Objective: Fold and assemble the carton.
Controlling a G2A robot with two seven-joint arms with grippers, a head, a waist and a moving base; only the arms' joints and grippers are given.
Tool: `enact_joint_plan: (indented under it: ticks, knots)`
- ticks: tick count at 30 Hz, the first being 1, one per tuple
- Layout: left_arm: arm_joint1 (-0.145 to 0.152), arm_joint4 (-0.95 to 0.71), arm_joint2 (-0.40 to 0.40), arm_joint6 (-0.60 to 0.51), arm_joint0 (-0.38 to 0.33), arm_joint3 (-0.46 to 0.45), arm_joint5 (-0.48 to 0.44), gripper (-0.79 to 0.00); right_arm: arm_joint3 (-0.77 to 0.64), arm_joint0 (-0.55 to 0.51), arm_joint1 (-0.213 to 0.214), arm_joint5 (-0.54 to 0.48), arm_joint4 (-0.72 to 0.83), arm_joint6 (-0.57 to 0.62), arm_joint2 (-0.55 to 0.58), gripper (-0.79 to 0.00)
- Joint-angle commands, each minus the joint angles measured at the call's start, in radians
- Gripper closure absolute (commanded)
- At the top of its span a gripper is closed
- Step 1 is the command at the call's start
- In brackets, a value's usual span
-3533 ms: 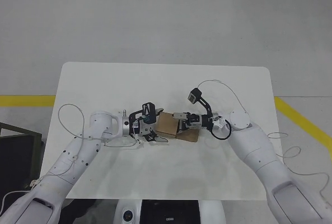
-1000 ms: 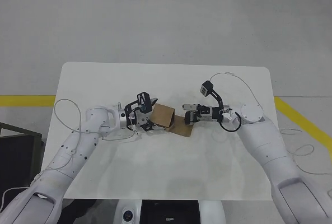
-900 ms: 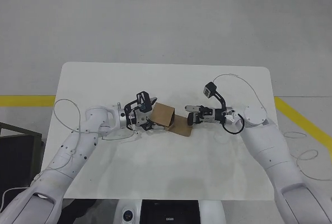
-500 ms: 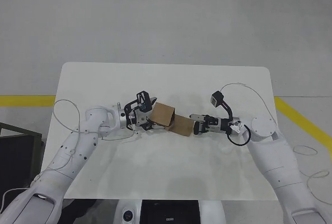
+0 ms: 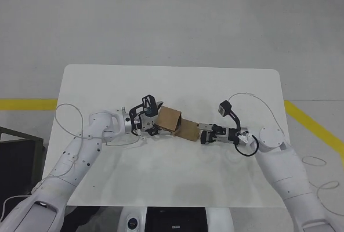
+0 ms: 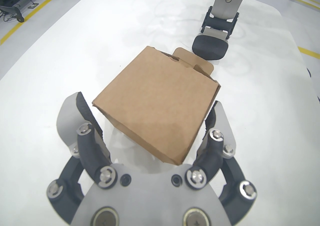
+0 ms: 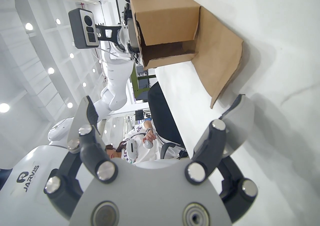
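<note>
A brown carton (image 5: 170, 119) lies on its side at the middle of the white table (image 5: 160, 81). One end is unclosed, and a long flap (image 5: 189, 130) spreads from it onto the table. My left gripper (image 5: 154, 123) is open at the carton's other end. In the left wrist view its fingers (image 6: 82, 109) straddle the carton (image 6: 157, 102), with a thin gap on one side. My right gripper (image 5: 203, 136) is open just off the flap's far edge and holds nothing. In the right wrist view, the flap (image 7: 217, 54) and the carton's hollow end (image 7: 165, 14) lie beyond that gripper (image 7: 162, 109).
Thin white cables loop over the table beside each arm (image 5: 64, 116) (image 5: 247, 95). The back of the table and its front strip (image 5: 172, 180) are bare. Grey floor with a yellow line (image 5: 21, 104) surrounds the table.
The right gripper has drawn back from the carton toward the front right and now sits off the flap's edge. The left gripper and carton have stayed still over the last second.
</note>
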Motion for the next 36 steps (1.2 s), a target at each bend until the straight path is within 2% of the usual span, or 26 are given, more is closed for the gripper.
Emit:
enact_joint_plan:
  ticks: [1, 18, 29, 36]
  knots:
    - [0.000, 0.001, 0.000, -0.003, 0.001, -0.001, 0.000, -0.785, 0.014, 0.006, -0.003, -0.012, 0.011, 0.002, -0.009, -0.785]
    - [-0.002, -0.003, -0.006, -0.010, 0.005, -0.008, -0.005, -0.785, 0.173, 0.087, -0.043, -0.119, 0.150, 0.009, -0.093, -0.785]
    - [-0.004, -0.004, -0.006, -0.015, 0.005, -0.007, -0.011, -0.785, 0.222, 0.112, -0.059, -0.211, 0.290, 0.106, -0.092, -0.785]
    - [-0.005, -0.003, -0.007, -0.015, 0.005, -0.007, -0.010, -0.785, 0.255, 0.136, -0.069, -0.226, 0.321, 0.143, -0.105, -0.785]
